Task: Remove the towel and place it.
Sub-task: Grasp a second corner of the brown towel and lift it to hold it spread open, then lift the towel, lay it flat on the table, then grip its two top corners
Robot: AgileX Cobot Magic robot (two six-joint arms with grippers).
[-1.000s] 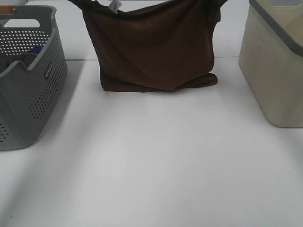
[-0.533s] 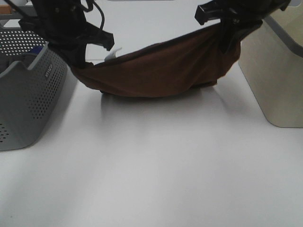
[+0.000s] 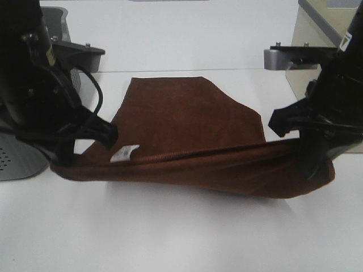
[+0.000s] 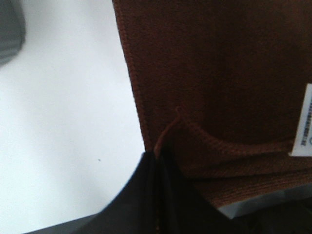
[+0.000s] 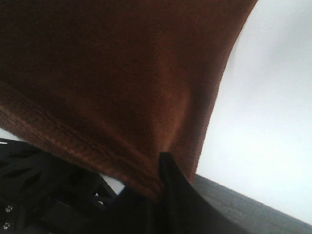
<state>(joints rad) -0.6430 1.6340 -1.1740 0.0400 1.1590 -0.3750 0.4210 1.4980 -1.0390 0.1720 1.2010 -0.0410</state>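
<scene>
Pinches the near edge of the towel (image 3: 187, 124) at both ends: left gripper (image 4: 158, 157) squeezed tight on the hem near the white tag (image 3: 125, 152), right gripper (image 5: 163, 168) clamped on the other corner. Holds that edge a bit off the table (image 3: 170, 238), sagging in the middle, with the far half lying flat on it. Sits between the grey basket (image 3: 17, 161) and the beige bin (image 3: 303, 54), pretty much mid-table.

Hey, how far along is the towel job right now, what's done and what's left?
Done: the towel is out of the grey basket, its far part lying flat on the table. In hand: the left pincer and right pincer each pinch a near corner, holding that edge up. Left: lower the near edge and let go.
</scene>
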